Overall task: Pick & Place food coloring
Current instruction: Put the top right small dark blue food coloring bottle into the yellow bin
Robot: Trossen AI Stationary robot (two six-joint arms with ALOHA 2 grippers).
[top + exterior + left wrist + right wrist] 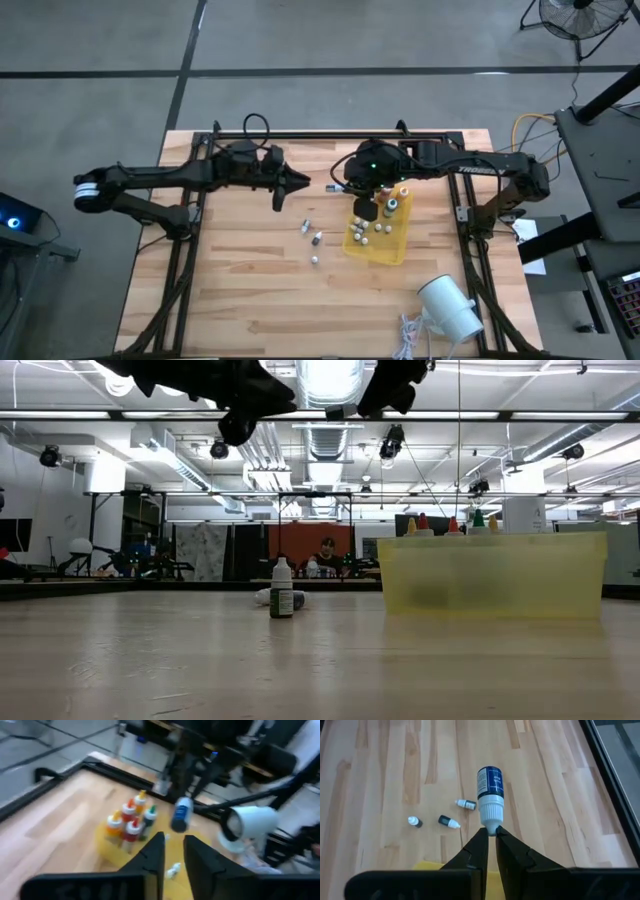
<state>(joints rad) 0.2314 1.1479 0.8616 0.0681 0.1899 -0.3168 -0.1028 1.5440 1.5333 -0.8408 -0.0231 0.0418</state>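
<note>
A small blue food coloring bottle (490, 782) with a white cap hangs in the air over the table's far middle (330, 186), with my right gripper (491, 834) shut on it. My left gripper (174, 854) stands just left of it (300, 184), slightly open, with nothing between its fingers. It faces the bottle (181, 814). A shallow yellow tray (392, 250) holds several bottles with red, orange and green tops (131, 820) standing upright, plus tiny vials. Three tiny vials (449, 822) lie loose on the wood beside the tray. My right gripper pinches the tip of the bottle's white cap (491, 824) between the free ends of its two fingers. The fingers slant down from the table's right side. The bottle sticks out beyond them, in line with them, blue body foremost, clear of the table.
A big white cylinder (450, 305) with a coiled cord lies near the table's front right edge. One loose vial (282, 588) stands upright on the wood and another lies behind it. Bare wood (230, 290) spreads over the table's near left.
</note>
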